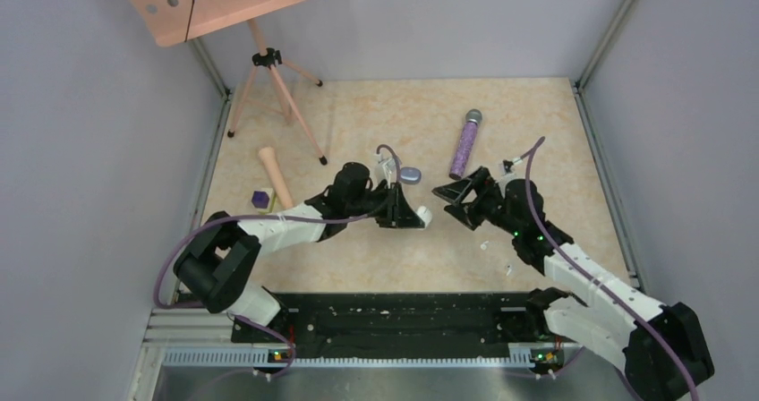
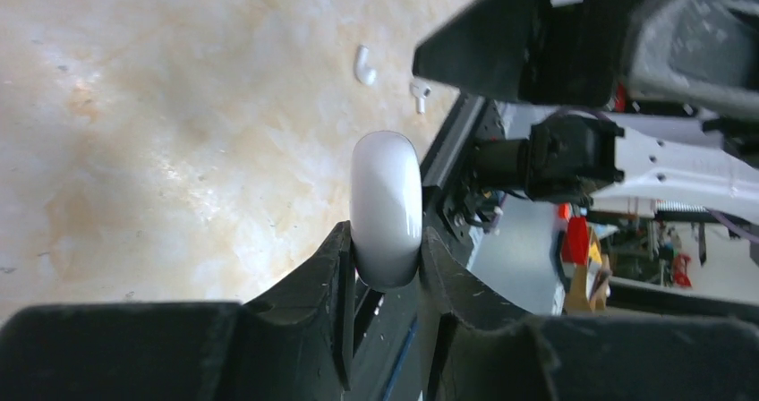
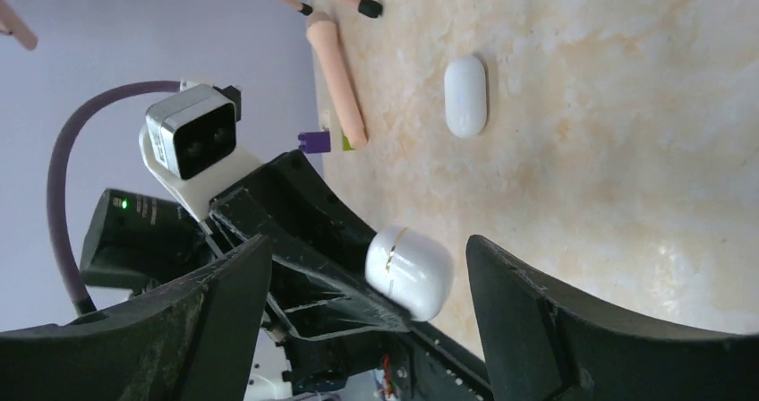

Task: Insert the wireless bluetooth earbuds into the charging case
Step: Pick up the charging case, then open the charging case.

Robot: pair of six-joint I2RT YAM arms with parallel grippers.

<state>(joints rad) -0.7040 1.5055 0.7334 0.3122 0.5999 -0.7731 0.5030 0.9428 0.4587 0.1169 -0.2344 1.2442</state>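
My left gripper (image 2: pixel 387 237) is shut on a white charging case (image 2: pixel 386 195), lid closed, held above the table. The case (image 3: pixel 409 272) sits just ahead of the wide-open fingers of my right gripper (image 3: pixel 367 251), touching neither. In the top view the two grippers meet mid-table, the left gripper (image 1: pixel 419 215) holding the case (image 1: pixel 427 215), the right gripper (image 1: pixel 455 205) just to its right. Two white earbuds (image 2: pixel 364 65) (image 2: pixel 419 93) lie loose on the table; from above they are one earbud (image 1: pixel 483 244) and another earbud (image 1: pixel 508 271), beside the right arm.
A second white case (image 3: pixel 465 95) and a grey-blue case (image 1: pixel 410 175) lie on the table beyond the grippers. A purple glitter microphone (image 1: pixel 465 146) lies at back right. A peach cylinder (image 1: pixel 275 175), a small purple cube (image 1: pixel 261 199) and a tripod (image 1: pixel 268 70) are at back left.
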